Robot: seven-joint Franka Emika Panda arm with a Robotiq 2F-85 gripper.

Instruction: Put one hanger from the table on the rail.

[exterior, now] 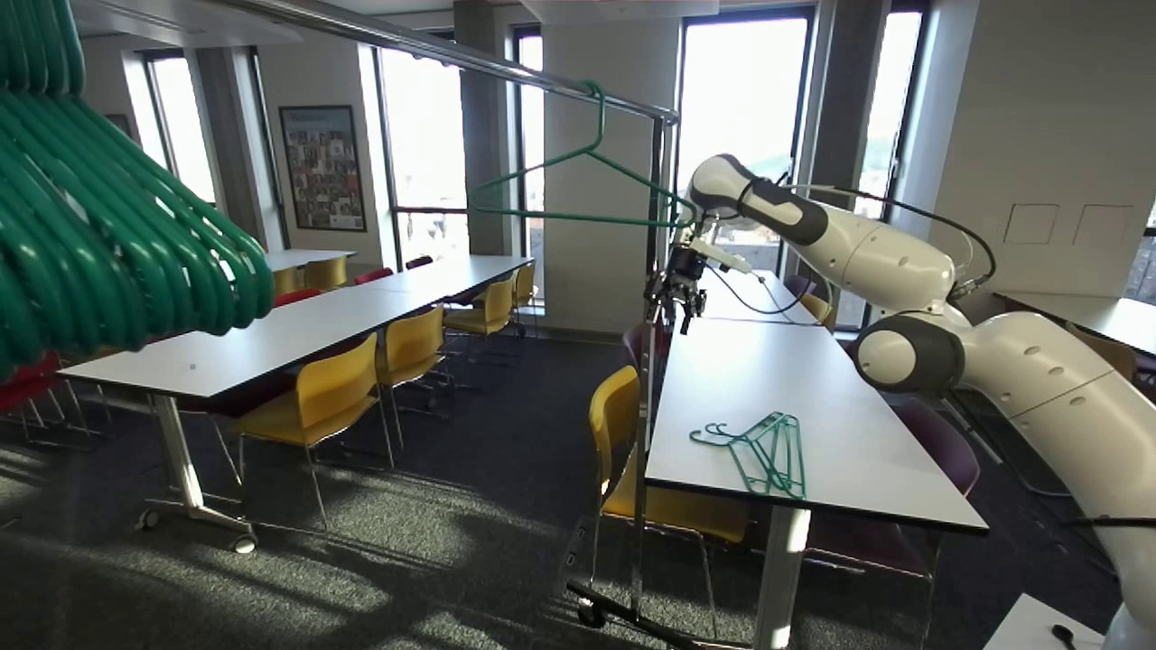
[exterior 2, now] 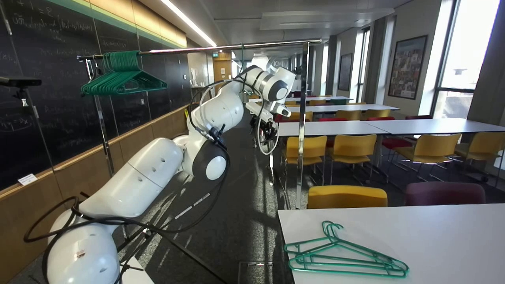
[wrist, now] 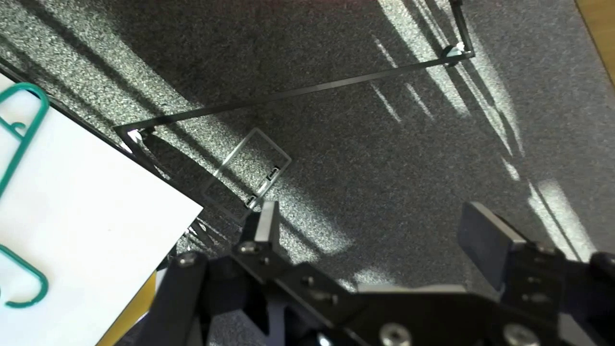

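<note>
Thin green hangers lie overlapping on the near end of the white table (exterior: 750, 379). These table hangers show in both exterior views (exterior: 772, 465) (exterior 2: 347, 271). In the wrist view, parts of the table hangers (wrist: 23, 144) show at the left edge. The grey metal rail (exterior: 506, 68) (exterior 2: 197, 49) runs high above the table. A single green hanger (exterior: 578, 217) hangs near the rail's end, beside the robot's wrist; whether they touch I cannot tell. My gripper (wrist: 370, 221) points down below the rail. It is open with nothing between its fingers, over the dark carpet beside the table corner.
A big bunch of green hangers (exterior: 117, 226) (exterior 2: 122, 75) hangs at the rail's far end from the single hanger. A rack upright (exterior 2: 303, 130) stands close to my gripper. The rack's dark base bar (wrist: 312, 89) lies on the floor. Yellow chairs (exterior: 619, 424) stand beside the table.
</note>
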